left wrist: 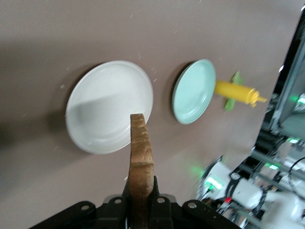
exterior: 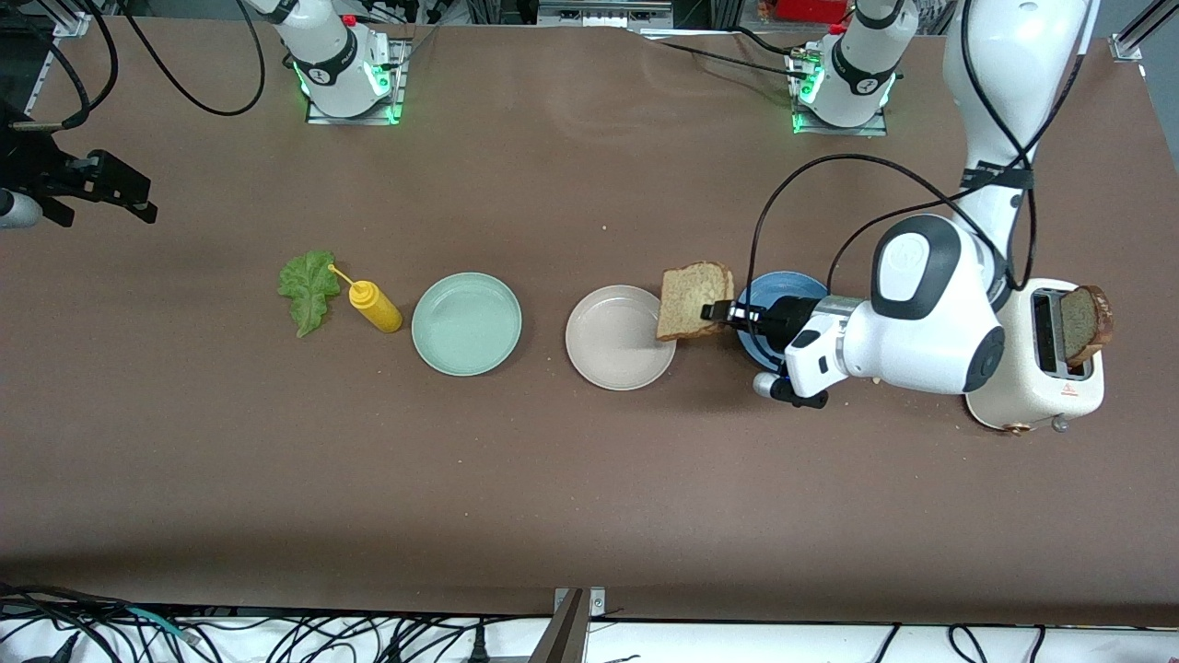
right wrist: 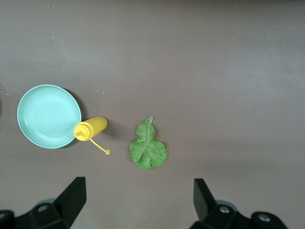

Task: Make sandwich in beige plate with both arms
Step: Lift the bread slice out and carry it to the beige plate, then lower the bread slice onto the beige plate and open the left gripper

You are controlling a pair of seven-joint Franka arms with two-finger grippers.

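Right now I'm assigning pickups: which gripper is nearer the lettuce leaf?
Right. The right gripper hangs above the lettuce leaf; the left gripper is out past the beige plate.

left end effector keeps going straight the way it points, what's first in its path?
Most likely the beige plate. The left end effector, shut on a bread slice, points along the table toward the right arm's end, the slice's edge already over the plate's rim. Height above the plate is unclear, so it may pass over toward the green plate.
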